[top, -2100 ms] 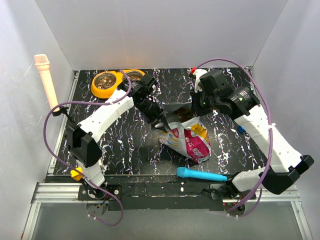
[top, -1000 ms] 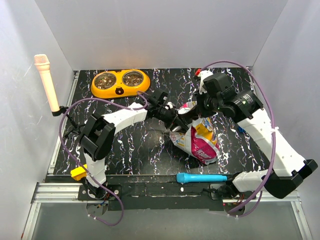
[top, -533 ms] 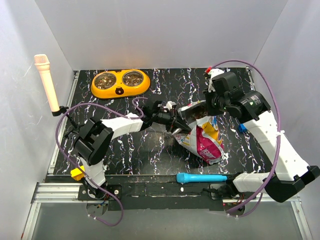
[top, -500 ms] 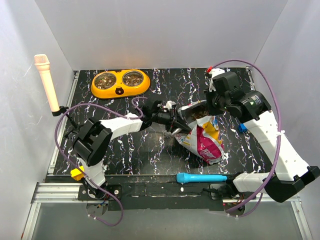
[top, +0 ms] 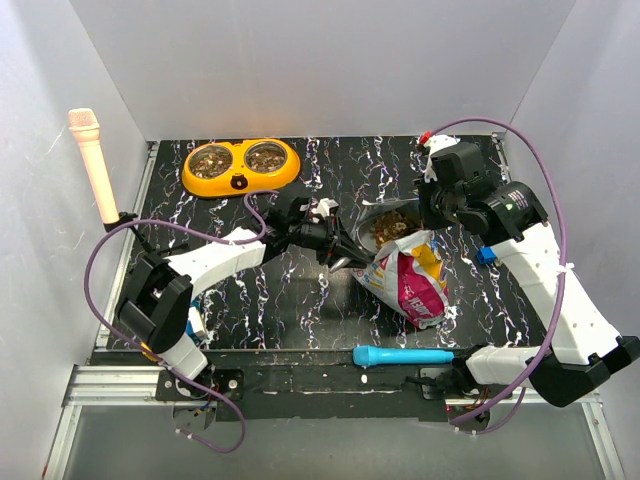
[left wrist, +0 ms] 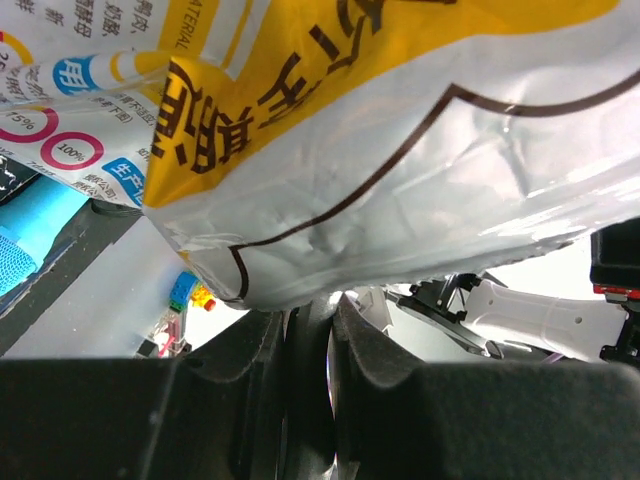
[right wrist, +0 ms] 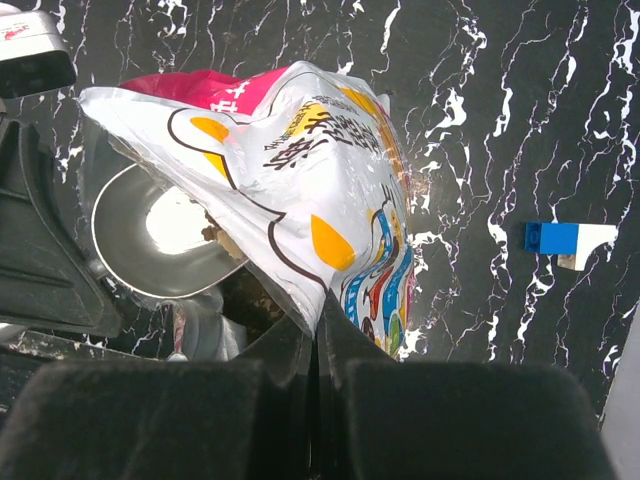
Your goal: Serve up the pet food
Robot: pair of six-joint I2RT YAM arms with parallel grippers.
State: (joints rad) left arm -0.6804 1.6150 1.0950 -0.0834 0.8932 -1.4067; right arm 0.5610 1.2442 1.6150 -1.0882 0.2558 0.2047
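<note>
Left claw (top: 330, 238) moved right; scoop (right wrist: 160, 235) at pouch (top: 412, 285) mouth, maybe touching pet food (top: 392, 228).

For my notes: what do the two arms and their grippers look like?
The left arm and right arm have white links and black joints, each trailed by a looping purple cable. The left gripper and right gripper have matte black fingers.

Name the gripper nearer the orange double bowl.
Left. The left gripper lies between the orange bowl and the pouch, at its mouth; the right gripper pinches the pouch rim beyond.
</note>
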